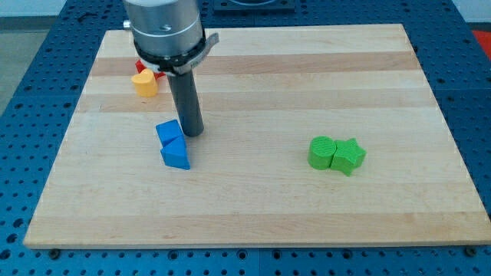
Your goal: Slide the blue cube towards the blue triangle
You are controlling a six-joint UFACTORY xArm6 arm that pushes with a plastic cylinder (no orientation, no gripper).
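Landmark: blue triangle (176,155), low on wooden counter (253,222), left of centre.

Green cylinder (321,152) and green star (347,156) far to triangle's right, touching each other, near same depth.

Blue cube (169,132) just above triangle, touching it, corner to edge.

Rod tip (192,134) just right of cube, up-right of triangle, seemingly against cube's right side. No jaws on this arm; plain rod only.

Yellow block (144,83), rounded, well above triangle, slightly left. Red block (143,68) behind yellow, mostly hidden; shape unclear.
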